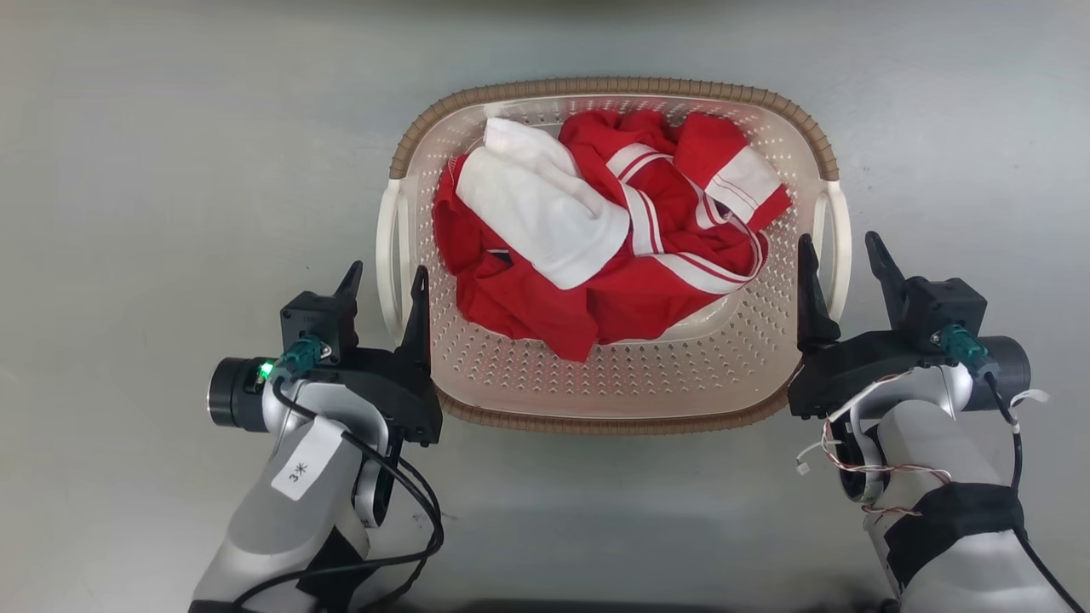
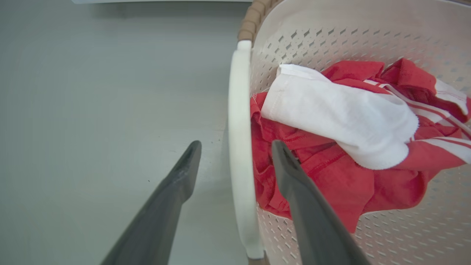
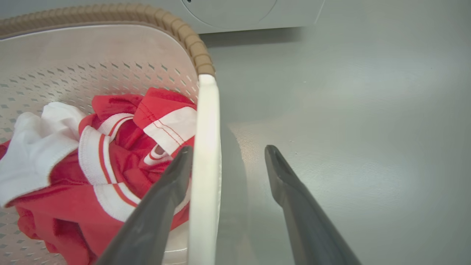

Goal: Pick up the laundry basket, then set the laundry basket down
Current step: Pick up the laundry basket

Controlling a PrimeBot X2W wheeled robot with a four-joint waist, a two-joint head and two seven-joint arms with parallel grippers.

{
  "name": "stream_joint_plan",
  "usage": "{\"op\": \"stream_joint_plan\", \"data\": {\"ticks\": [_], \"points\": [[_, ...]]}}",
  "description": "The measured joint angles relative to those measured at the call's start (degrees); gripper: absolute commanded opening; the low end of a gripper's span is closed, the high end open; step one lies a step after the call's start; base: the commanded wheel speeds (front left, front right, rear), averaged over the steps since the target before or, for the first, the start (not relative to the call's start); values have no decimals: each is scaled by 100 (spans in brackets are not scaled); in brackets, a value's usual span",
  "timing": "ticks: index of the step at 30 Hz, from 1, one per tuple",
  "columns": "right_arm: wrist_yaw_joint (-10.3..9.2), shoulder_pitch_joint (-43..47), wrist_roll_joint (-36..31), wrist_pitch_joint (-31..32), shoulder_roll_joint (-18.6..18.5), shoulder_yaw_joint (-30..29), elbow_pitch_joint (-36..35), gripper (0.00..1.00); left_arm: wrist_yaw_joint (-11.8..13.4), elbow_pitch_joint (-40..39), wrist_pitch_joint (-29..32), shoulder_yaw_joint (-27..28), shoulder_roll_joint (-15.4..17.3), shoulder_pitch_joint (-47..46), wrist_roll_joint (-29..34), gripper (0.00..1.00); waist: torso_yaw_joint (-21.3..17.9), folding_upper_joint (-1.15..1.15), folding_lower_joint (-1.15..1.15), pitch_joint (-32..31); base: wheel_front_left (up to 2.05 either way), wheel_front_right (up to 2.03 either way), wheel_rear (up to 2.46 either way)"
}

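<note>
Cream-white and perforated, the laundry basket point(image 1: 596, 379) is sitting on the grey floor point(image 1: 170, 170) right in front of us, midway between our two arms, its brown woven-look rim point(image 1: 613, 85) running round the top. Inside it a red garment with white stripes point(image 1: 656, 298) is lying crumpled, and a white garment point(image 1: 536, 213) is lying on top of it towards our left.

We are holding our left gripper point(image 1: 386, 271) with its fingers apart, straddling the basket's left loop handle point(image 1: 385, 230). In the left wrist view, the gripper point(image 2: 236, 143) is showing one finger out over the floor and the other inside the basket above the red cloth, with the white handle point(image 2: 239, 110) running between them and a gap on either side.

Our right gripper point(image 1: 838, 241) is likewise standing spread, straddling the right loop handle point(image 1: 846, 255). In the right wrist view, the gripper point(image 3: 228, 148) is keeping its inner finger close against the handle point(image 3: 206, 129), though we cannot tell whether they are touching, while the outer finger is standing well clear over the floor. Neither claw is clamping anything.

Beyond the basket, in that same view, a white panel with a curved outline point(image 3: 239, 14) is standing at the floor's far edge.
</note>
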Motion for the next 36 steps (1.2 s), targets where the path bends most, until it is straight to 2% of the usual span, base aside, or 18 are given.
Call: {"op": "stream_joint_plan", "data": {"ticks": [14,15,16,17,18,19,20,21,36], "points": [[7,-397,62,0,14,136,345,100,-2,409,-2,-271,-2,-305,-449,100,14,0,-1,254,0,0,0],[15,-441,62,0,14,157,361,97,-2,421,-2,-294,-2,-326,-470,100,17,0,-1,262,0,0,0],[16,-467,62,0,14,186,374,81,-1,437,-2,-318,-2,-364,-500,100,19,0,-1,268,0,0,0],[16,-491,60,0,15,214,404,51,-1,442,-2,-342,-3,-402,-521,96,22,1,0,274,0,0,0],[16,-512,60,0,15,234,448,38,-1,452,-3,-379,-2,-430,-557,73,25,1,0,277,0,0,0],[16,-544,62,0,15,243,504,24,-1,471,-3,-433,-2,-458,-620,44,27,0,-1,279,0,0,0],[16,-563,62,0,15,247,539,0,-1,486,-3,-471,-4,-483,-682,27,30,0,-1,279,0,0,0],[16,-569,64,-1,15,253,568,0,-1,493,-3,-505,-5,-497,-717,0,32,0,-1,276,0,0,0],[-91,-567,613,-1,48,619,1056,0,-38,824,-2,-946,-23,-501,-1185,0,90,0,-1,-51,0,0,0]]}}
